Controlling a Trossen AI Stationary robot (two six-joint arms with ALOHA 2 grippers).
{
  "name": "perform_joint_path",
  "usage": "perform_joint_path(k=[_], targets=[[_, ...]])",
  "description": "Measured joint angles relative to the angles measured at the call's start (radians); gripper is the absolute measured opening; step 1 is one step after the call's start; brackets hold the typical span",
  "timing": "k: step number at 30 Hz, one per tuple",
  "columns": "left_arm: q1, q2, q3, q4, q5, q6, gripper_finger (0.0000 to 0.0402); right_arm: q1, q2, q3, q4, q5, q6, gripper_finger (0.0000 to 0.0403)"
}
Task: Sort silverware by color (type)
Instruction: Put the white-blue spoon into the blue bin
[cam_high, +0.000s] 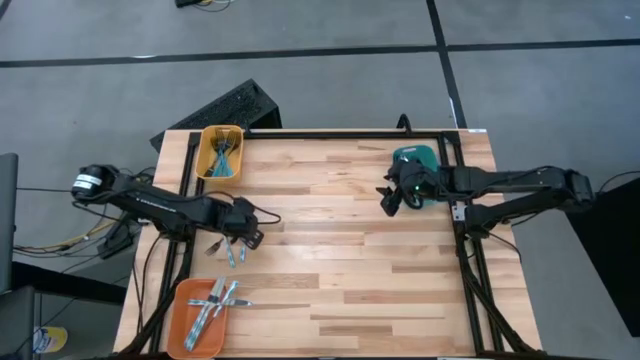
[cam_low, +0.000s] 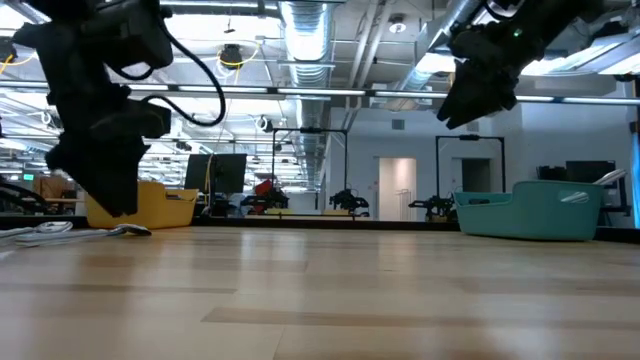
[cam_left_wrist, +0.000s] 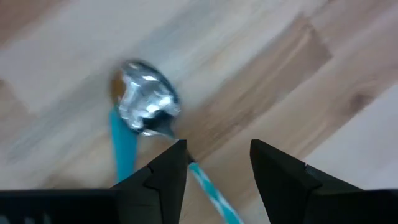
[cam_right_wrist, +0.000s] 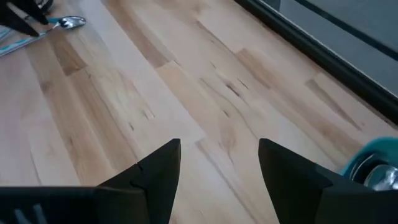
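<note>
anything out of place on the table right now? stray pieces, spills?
No spills or damage. A few pieces of silverware lie loose on the wood table near the orange tray, unsorted. The open left gripper hovers right over them, above a spoon. The right gripper is open, empty, by the teal tray.

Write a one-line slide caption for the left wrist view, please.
Left pincer open above blue-handled spoons on the wooden table.
</note>
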Motion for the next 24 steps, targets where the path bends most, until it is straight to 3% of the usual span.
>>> perform_joint_path(k=[12, 15, 20, 24], targets=[[-0.004, 0.129, -0.035, 0.031, -0.017, -0.069, 0.0155, 0.096, 0.000, -0.020, 0.002, 0.055, 0.077, 0.0214], [-0.004, 0.140, -0.034, 0.030, -0.024, -0.065, 0.0123, 0.108, 0.000, -0.020, 0.010, 0.062, 0.079, 0.0203], [-0.005, 0.142, -0.035, 0.083, -0.050, 0.026, 0.0024, 0.112, 0.000, -0.020, 0.020, 0.121, 0.084, 0.0182], [-0.002, 0.152, -0.016, 0.258, -0.075, 0.208, 0.0010, 0.120, 0.072, -0.018, 0.084, 0.125, 0.087, 0.0169]])
